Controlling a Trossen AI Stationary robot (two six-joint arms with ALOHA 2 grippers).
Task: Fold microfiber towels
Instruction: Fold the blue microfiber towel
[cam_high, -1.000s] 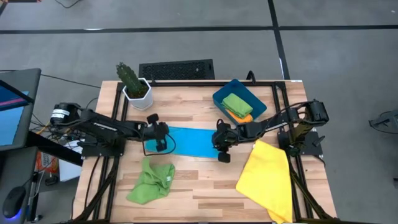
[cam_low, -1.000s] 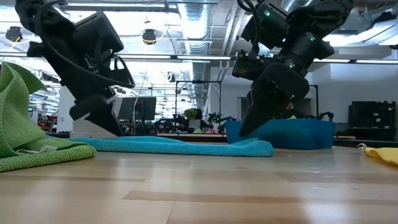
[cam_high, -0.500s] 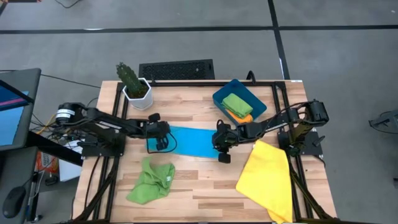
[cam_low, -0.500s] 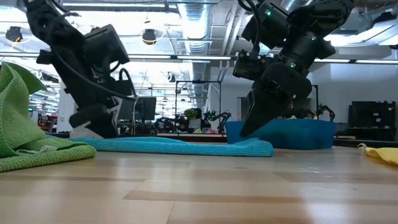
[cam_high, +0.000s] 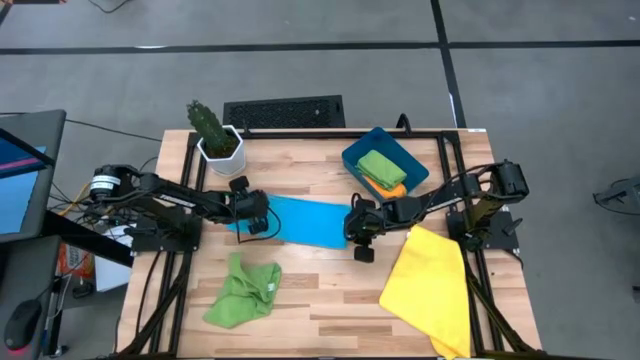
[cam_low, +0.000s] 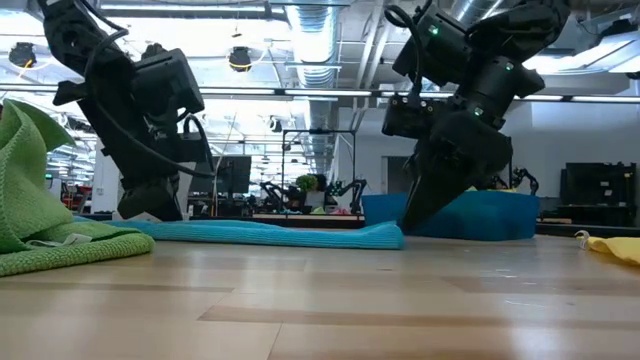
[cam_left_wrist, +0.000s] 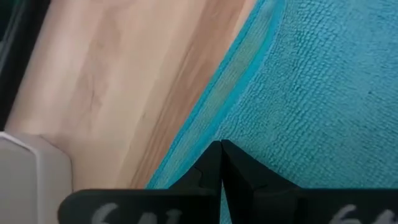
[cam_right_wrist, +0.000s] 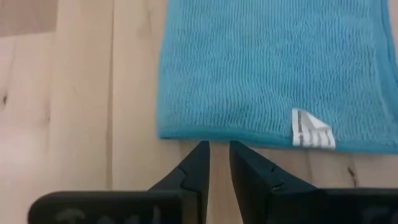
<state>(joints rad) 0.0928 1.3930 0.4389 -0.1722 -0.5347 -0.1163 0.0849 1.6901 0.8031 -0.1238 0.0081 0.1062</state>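
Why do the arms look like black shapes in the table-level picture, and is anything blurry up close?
In the low view, bright ceiling lights behind the arms turn both into silhouettes, and the near wooden table looks soft. In the left wrist view, the blue towel weave is sharp while the white lettering at the bottom is blurred. The high view is evenly lit, with little shadow.

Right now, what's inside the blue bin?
The blue bin holds a folded green towel lying on an orange towel. Anything beneath them is covered.
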